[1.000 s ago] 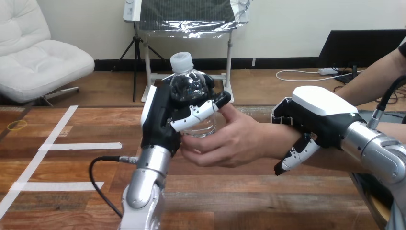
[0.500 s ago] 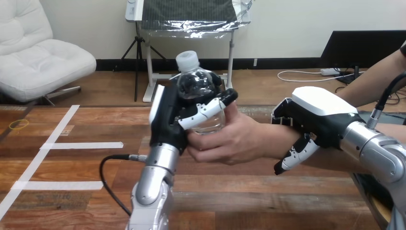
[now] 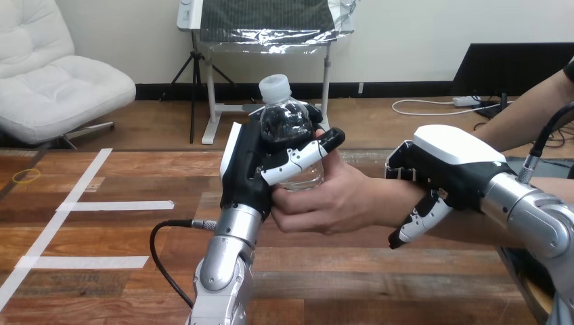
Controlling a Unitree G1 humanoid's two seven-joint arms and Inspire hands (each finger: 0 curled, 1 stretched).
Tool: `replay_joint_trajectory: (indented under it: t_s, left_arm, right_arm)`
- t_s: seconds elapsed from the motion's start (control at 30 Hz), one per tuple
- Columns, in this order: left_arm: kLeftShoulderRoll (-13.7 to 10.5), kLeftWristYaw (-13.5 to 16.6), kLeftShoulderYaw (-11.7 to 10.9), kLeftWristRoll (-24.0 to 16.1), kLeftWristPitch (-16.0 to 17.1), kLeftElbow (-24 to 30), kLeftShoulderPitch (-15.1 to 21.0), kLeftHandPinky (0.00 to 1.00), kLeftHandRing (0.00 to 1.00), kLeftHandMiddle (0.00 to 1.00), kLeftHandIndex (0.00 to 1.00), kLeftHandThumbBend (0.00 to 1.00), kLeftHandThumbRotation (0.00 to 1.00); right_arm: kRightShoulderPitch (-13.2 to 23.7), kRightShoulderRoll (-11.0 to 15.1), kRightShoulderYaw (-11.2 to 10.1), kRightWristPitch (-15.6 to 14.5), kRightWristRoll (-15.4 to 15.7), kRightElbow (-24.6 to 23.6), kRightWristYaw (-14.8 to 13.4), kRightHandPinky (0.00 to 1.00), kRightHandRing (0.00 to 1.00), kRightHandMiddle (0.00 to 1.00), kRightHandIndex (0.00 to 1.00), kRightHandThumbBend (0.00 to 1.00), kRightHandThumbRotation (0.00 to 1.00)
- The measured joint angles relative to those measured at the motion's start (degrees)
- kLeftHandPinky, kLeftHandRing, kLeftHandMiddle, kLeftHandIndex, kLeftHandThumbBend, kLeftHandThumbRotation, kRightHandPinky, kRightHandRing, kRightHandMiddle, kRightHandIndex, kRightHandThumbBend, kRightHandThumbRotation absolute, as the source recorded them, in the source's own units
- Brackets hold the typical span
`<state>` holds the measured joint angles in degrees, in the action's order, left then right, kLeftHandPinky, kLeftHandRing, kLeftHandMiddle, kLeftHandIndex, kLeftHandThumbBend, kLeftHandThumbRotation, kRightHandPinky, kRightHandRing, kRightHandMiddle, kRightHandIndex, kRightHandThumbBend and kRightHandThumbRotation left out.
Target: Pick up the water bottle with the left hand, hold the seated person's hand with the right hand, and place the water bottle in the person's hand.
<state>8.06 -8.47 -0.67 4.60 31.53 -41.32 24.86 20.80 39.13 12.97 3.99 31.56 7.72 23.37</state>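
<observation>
Grips water bottle (image 3: 288, 122) in left hand (image 3: 249, 172), thumb and fingers curled tight round the clear body, so closed on it, not slack. Holds it upright, white cap (image 3: 275, 87) on top, lifted clear above table (image 3: 101, 284), about mid view. Lays black-and-white thumb across the bottle's front, tip pointing toward view's right. Meets person's hand (image 3: 332, 200) just right of the bottle: comes in from view's right, thumb raised just beside the bottle behind the robot thumb tip, lower fingers curled in below the bottle's base and against the left hand's palm edge. Cannot tell whether those fingers actually touch the bottle or take any weight. Wraps right hand (image 3: 450, 162) over person's wrist (image 3: 386, 196) from above, white back shell up, thumb pointing down the near side, dark fingers hooked over the far side; closed round the wrist, not spread. Has silver right forearm (image 3: 528, 217) entering at lower right edge, left forearm (image 3: 227, 264) rising from bottom edge. Notes white tape strips (image 3: 115, 205) flat on table at view's left, well apart from both hands, plus small yellow loop (image 3: 25, 177) near the left edge
</observation>
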Motion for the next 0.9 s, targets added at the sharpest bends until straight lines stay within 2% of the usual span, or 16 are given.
replay_joint_trajectory:
  t_s: [0.9]
  left_arm:
    - [0.3,-0.5,0.3,-0.5,0.5,-0.2,0.0,0.31,0.35,0.41,0.43,0.69,0.00]
  right_arm:
    - [-0.1,0.0,0.0,0.2,0.1,0.0,0.3,0.23,0.30,0.37,0.39,0.90,0.02]
